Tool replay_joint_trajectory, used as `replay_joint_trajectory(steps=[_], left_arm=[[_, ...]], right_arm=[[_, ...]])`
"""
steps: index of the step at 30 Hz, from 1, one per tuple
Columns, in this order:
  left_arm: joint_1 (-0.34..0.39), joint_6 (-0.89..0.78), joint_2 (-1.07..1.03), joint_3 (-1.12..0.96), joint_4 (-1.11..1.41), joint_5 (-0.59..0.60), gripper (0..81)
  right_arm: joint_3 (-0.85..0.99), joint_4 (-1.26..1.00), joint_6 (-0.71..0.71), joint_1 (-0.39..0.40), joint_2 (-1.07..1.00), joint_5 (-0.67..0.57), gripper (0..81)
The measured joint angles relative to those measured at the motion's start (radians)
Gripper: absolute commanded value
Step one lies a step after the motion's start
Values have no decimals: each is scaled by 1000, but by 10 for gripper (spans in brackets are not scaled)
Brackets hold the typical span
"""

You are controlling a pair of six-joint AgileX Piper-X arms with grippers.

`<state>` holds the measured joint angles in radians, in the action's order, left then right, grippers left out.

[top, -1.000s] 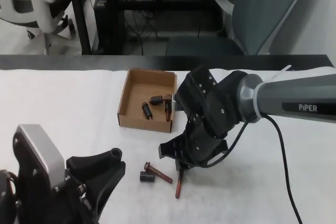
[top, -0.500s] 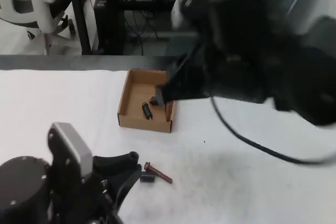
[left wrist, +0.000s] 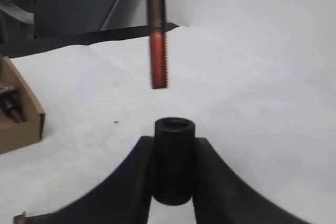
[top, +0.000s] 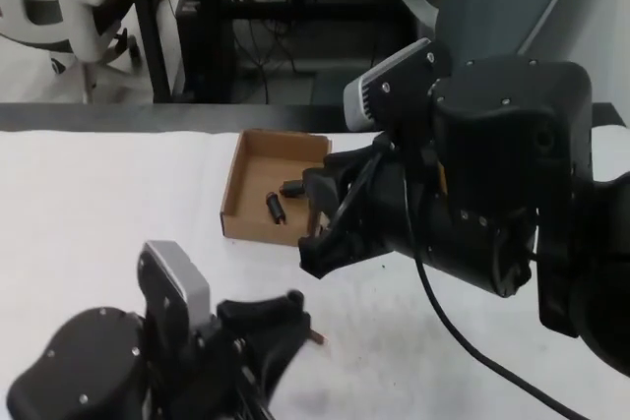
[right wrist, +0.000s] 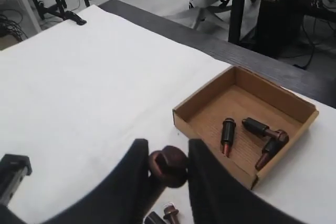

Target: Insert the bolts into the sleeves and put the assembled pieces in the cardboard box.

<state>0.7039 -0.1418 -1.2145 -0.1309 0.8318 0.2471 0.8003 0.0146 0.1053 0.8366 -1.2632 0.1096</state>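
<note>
white bench [left wrist: 262,51]; left gripper [left wrist: 173,148] clamps black sleeve [left wrist: 174,174], right gripper [right wrist: 168,148] grips coppery bolt [right wrist: 168,167].

There is one brown cardboard box [right wrist: 210,152], with three assembled pieces [right wrist: 227,132] of black sleeve and copper-coloured bolt inside. Outside it are two copper-coloured threaded bolts [left wrist: 156,40] and two short black cylindrical sleeves [left wrist: 174,163].

Coppery threaded metal bolt [left wrist: 157,35]; matt black sleeve [left wrist: 174,161]; brown cardboard box [right wrist: 247,103]; white matt bench cover [right wrist: 79,77]
</note>
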Motion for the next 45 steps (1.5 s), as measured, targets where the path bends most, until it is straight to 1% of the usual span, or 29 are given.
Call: replay_joint_trajectory(steps=[2,6,22,35,45], left_arm=[[25,0,0,0,5,-13,18],[36,0,0,0,18,-39,18],[35,76,0,0,27,-105,18],[35,94,0,0,-22,-135,18],[35,98,0,-2,5,-163,18]], right_arm=[[0,-6,0,0,0,-10,6],[0,-8,0,0,0,-30,6],[0,1,0,39,0,-41,6],[0,24,-26,40,0,-26,6],[0,38,-22,40,0,-26,6]])
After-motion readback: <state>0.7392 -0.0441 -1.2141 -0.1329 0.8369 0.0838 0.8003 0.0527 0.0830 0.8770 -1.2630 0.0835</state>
